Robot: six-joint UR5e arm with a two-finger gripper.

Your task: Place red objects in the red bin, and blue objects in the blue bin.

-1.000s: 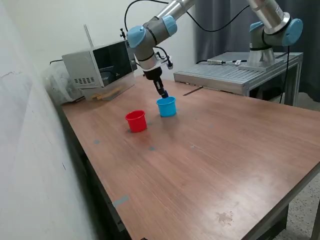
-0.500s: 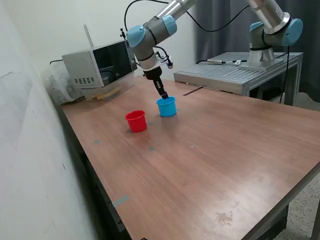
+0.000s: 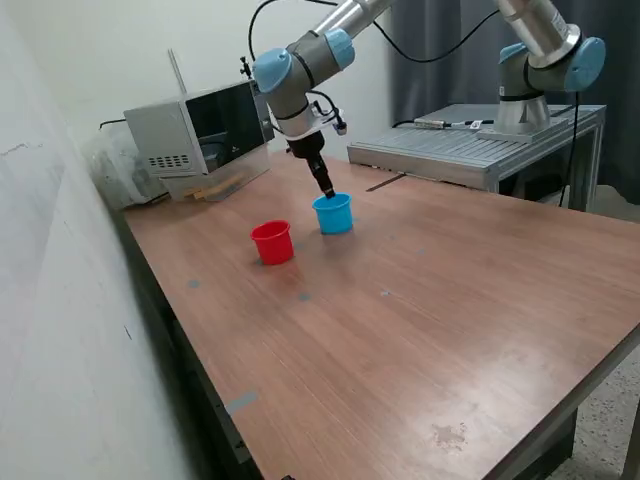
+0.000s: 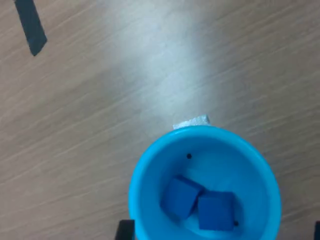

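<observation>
While the gripper (image 3: 326, 190) hangs just above the blue bin (image 3: 333, 214), these lines give the scene.
Wrist view only: two blue cubes (image 4: 181, 197) (image 4: 216, 211) lie touching inside the blue bin (image 4: 150, 165); a dark tape strip (image 4: 30, 26) lies on the wood.
Exterior view only: red bin (image 3: 272, 242) stands near the blue bin, at its eight o'clock, apart; its inside is hidden.
Red cubes: not visible in either view.
Jaws: cannot tell how far apart; nothing seen held.
Writing: none readable.
Table (image 3: 430, 300): brown wood.
</observation>
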